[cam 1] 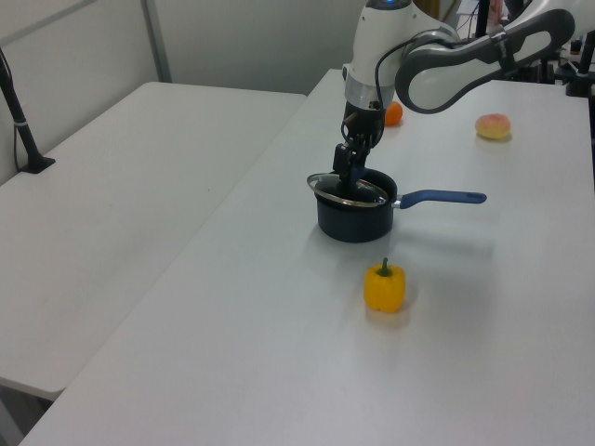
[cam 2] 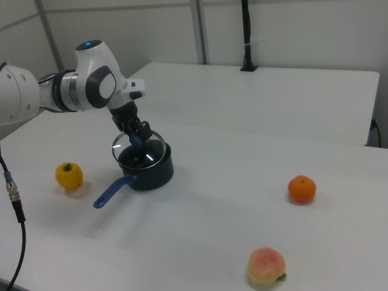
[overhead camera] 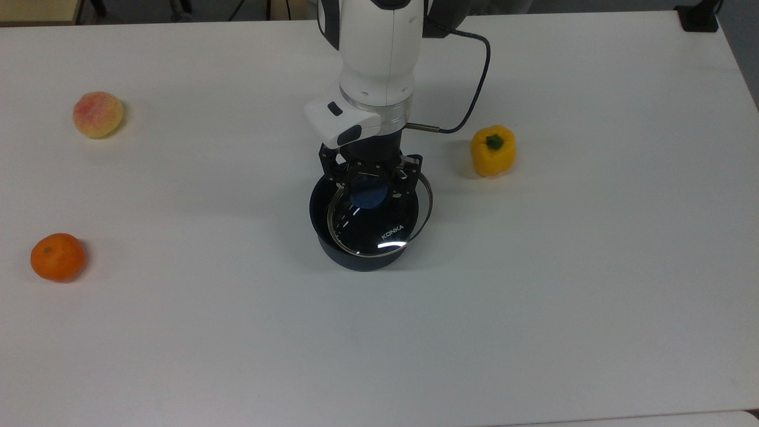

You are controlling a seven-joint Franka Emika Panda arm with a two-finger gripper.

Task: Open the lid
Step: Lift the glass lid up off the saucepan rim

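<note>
I take the pan (overhead camera: 362, 261) as my landmark and read the top view from its left edge across.

Far to the pan's left lies one orange (overhead camera: 57, 256), and well beyond it toward the far edge, one peach (overhead camera: 98, 114). Neither is touched.

At the pan itself, my gripper (overhead camera: 370, 181) is clenched on the blue knob (overhead camera: 367, 196) of the lid (overhead camera: 379, 237). The lid sits tilted and off-centre: its metal rim overhangs the pan's wall on the top view's right, while a dark crescent of the pan's inside shows on the top view's left. In the left view the lid (cam 1: 346, 190) looks raised just above the pan's mouth, not seated. One lid, one pan, one long blue handle (cam 1: 442, 198).

To the pan's right, a little farther back, stands one yellow pepper (overhead camera: 493, 150), apart from everything.

I judge the opening to be under way: the grasp is made and the seal broken. Left to do: lift the lid fully clear of the pan and, likely, set it down on bare table (overhead camera: 533, 326).
</note>
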